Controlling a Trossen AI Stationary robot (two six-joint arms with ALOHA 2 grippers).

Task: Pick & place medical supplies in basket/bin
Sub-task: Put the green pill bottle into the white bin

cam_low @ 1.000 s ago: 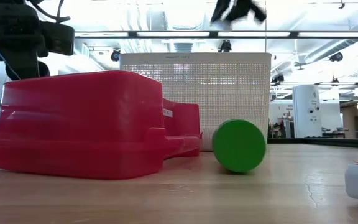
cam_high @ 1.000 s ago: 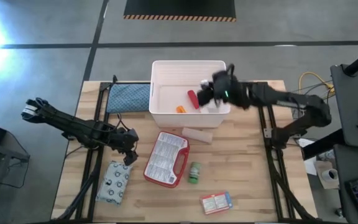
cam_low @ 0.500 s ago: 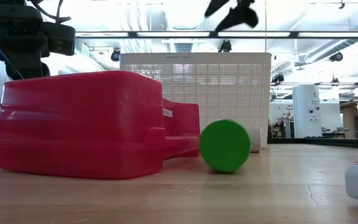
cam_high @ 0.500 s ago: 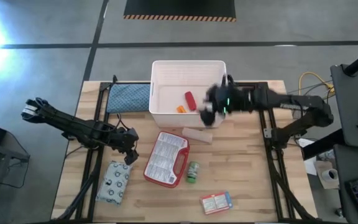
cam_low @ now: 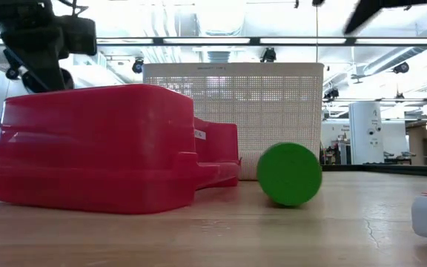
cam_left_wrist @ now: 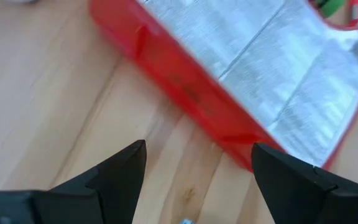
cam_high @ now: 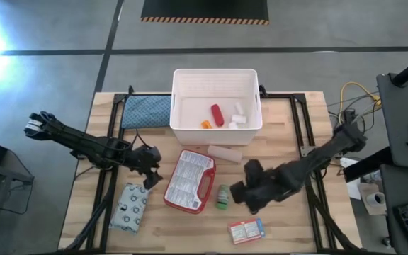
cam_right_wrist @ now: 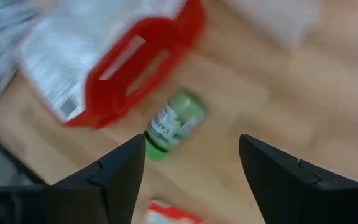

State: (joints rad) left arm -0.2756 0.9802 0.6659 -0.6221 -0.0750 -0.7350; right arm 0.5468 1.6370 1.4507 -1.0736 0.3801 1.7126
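The white slotted bin (cam_high: 180, 106) stands at the far middle of the table and holds a red cylinder (cam_high: 218, 114), small white tubes (cam_high: 238, 113) and an orange piece (cam_high: 205, 124). The red-edged case (cam_high: 190, 180) lies flat near the centre, with the green bottle (cam_high: 222, 196) on its side just to its right. The small box (cam_high: 246, 230) lies near the front edge and the patterned pouch (cam_high: 129, 207) at the front left. My right gripper (cam_high: 244, 191) hangs open just right of the bottle (cam_right_wrist: 173, 124). My left gripper (cam_high: 149, 166) is open, left of the case (cam_left_wrist: 229, 81).
A blue quilted pad (cam_high: 147, 110) lies left of the bin. A pale flat item (cam_high: 225, 153) rests between the bin and the case. In the low view the case (cam_low: 95, 148) and the bottle (cam_low: 289, 174) stand in front of the bin wall (cam_low: 232, 104).
My right gripper has swung from above the bin's right side toward the near edge and down, ending beside the green bottle. The white tubes it had covered now show inside the bin. The bottle has rocked slightly left and back.
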